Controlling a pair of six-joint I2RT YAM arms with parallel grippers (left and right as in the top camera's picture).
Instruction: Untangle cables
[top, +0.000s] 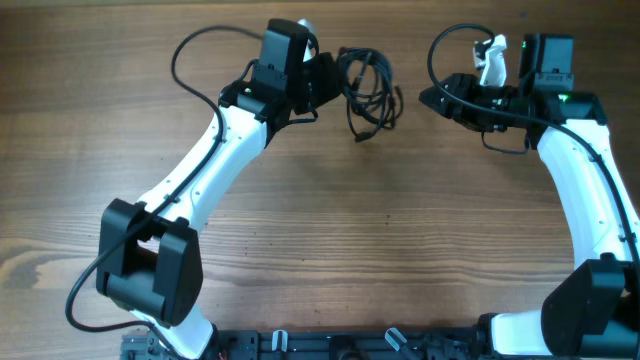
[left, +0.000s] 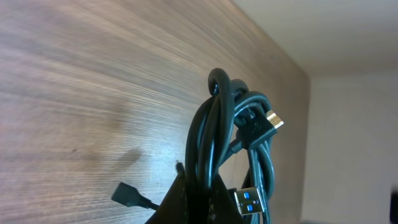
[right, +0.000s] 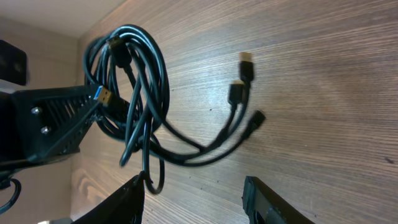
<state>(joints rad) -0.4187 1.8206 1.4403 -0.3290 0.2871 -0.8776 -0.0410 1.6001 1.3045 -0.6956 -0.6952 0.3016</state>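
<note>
The cables are a knotted clump of thin black cords at the far middle of the table. My left gripper is shut on the clump's left side. In the left wrist view the cords run up between the fingers, with blue USB plugs showing. In the right wrist view the clump hangs from the left gripper, and several plug ends trail over the wood. My right gripper is open, just right of the clump; its fingers have nothing between them.
The table is brown wood. Thicker black wires loop from each white arm near the far edge. A dark rail runs along the front edge.
</note>
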